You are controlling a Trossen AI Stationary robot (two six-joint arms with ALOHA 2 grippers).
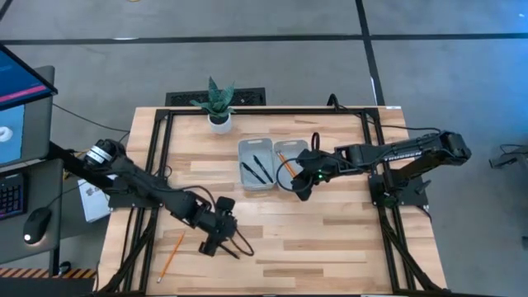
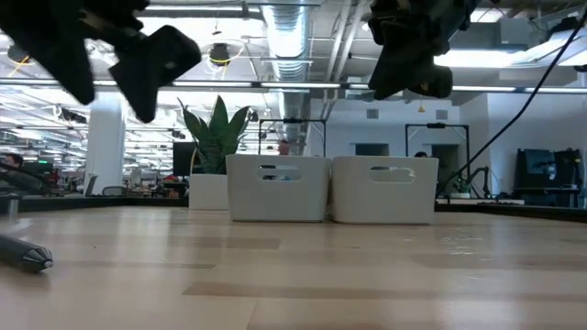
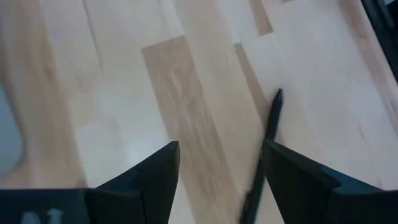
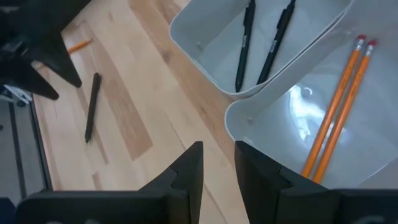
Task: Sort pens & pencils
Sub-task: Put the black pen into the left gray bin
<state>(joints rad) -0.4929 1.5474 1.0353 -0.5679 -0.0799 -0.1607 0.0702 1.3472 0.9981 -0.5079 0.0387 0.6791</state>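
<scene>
While the computer monitor [image 1: 21, 103], keyboard [image 1: 10, 196] and mouse [image 1: 36, 223] sit on a desk off the table's left side, one orange pencil [image 1: 171, 256] lies alone near the front left corner of the butcher-block table [image 1: 330, 247]. Just right of it, the left gripper [image 1: 216, 244] hangs low over the wood with its fingers [image 3: 155, 180] spread wide and clamped on nothing; a loose black pen [image 3: 264, 146] lies on the boards right beside one fingertip, and the high view shows it [image 1: 235, 250] just off the gripper's tip. A small potted plant [image 1: 218, 106] with spiky green leaves stands at the table's far edge. To its right, two white bins sit side by side and touching: the left bin [image 1: 256, 147] holds two black pens [image 1: 257, 170], and the wrist camera shows white lettering on their barrels [image 4: 244, 46], too small to read. The right bin [image 4: 249, 118] holds two orange pencils [image 4: 336, 118] lying parallel, pink erasers together at one end. The right gripper [image 1: 300, 188] hovers above the near edge of that pencil bin, its fingers [image 4: 186, 171] drawn close with a narrow gap and nothing between them. Along the right arm's forearm [image 1: 404, 151] runs pale lettering that looks like a brand name, though it cannot be read with confidence. At table height both grippers hang above the wood in front of the two bins [image 2: 330, 188].
</scene>
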